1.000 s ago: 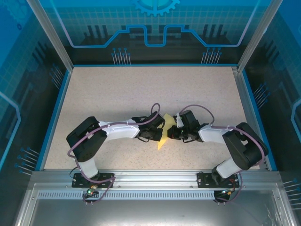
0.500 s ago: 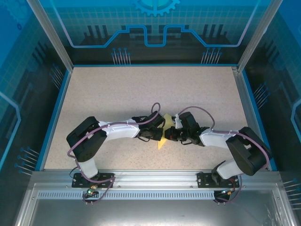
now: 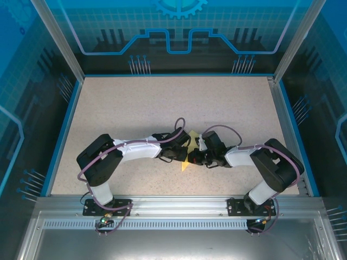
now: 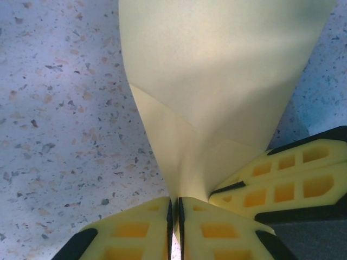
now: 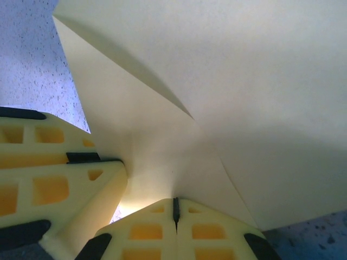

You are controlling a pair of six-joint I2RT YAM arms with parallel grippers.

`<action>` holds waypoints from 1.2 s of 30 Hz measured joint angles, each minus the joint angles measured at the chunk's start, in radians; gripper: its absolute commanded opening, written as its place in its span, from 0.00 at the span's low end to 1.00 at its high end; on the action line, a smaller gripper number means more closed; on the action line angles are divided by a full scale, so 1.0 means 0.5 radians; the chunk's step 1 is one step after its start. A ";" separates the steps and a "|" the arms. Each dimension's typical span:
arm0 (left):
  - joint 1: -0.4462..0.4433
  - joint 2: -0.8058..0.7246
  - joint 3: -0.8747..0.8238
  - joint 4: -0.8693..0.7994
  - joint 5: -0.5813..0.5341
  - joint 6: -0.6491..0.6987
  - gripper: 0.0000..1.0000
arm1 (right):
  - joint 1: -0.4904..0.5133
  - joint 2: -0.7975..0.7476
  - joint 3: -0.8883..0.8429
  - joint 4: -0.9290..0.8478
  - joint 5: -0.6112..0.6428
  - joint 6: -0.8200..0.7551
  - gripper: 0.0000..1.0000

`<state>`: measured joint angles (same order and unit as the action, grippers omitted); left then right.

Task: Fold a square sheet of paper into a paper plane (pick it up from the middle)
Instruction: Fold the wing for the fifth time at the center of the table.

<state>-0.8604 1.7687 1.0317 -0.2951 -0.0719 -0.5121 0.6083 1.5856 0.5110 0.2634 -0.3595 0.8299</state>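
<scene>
The square sheet of paper (image 3: 187, 161) is creased and held up between both grippers near the table's middle front. In the top view my left gripper (image 3: 184, 150) and right gripper (image 3: 194, 156) meet almost tip to tip, with yellow corners poking out behind and in front. From the left wrist, the paper (image 4: 217, 81) rises in a folded cone, and my left gripper (image 4: 175, 214) is slightly open around its lower edge, with the right gripper's fingers (image 4: 282, 181) beside it. From the right wrist, the creased paper (image 5: 233, 81) spreads overhead. My right gripper (image 5: 175, 208) is shut on it next to the left gripper's fingers (image 5: 49, 184).
The speckled beige table (image 3: 162, 103) is bordered by a blue rim (image 3: 64, 130) and aluminium posts (image 3: 57, 40), with clear panels behind. A metal rail (image 3: 173, 203) carries both arm bases at the near edge.
My right gripper has slid left, closer to the left gripper, and its arm has folded in. Less of the paper shows between them. The left arm has barely moved.
</scene>
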 measured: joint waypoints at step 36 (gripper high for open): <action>-0.118 0.101 0.220 -0.135 -0.137 0.088 0.13 | -0.137 -0.104 -0.005 -0.185 0.087 -0.127 0.04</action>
<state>-0.9195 1.8191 1.1419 -0.3626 -0.1402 -0.4683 0.5400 1.5337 0.5083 0.1711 -0.3161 0.7666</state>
